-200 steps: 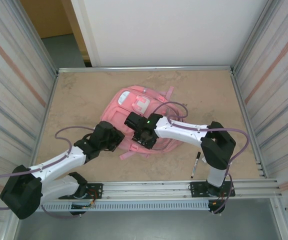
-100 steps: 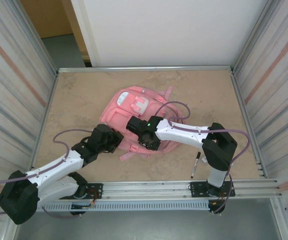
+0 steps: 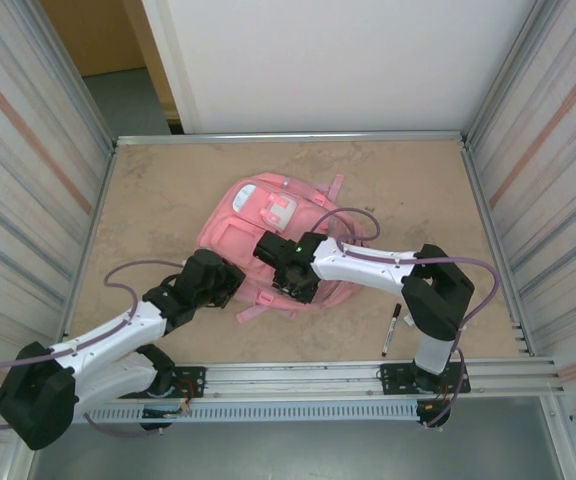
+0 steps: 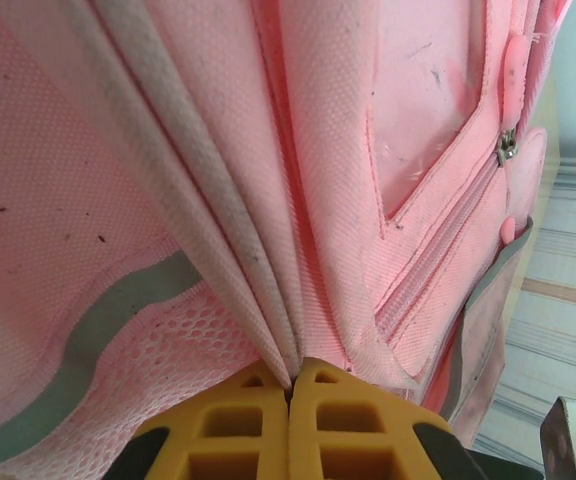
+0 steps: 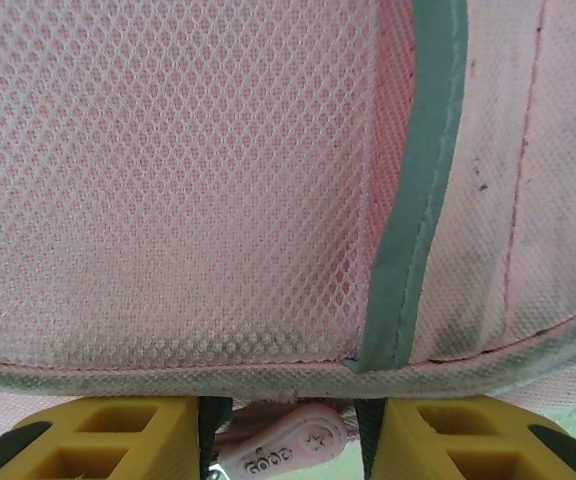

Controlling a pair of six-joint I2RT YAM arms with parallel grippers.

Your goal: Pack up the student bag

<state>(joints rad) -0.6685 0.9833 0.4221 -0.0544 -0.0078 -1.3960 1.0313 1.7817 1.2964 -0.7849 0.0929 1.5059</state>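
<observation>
Pink student bag (image 3: 230, 238), grey trim (image 5: 408, 200), white patch (image 3: 282, 211); black pen (image 3: 392, 331).

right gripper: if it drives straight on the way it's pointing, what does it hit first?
Likely the small pink zip pull lying inside the open right gripper, then the mesh panel of the large pink fabric backpack just beyond. Depth between the two is hard to judge.

Your top camera looks steeply down from high behind the near edge of the table (image 3: 158, 200), taking it all in, while both wrist cameras sit close against the pink student bag (image 3: 228, 235), which all three views share.
</observation>
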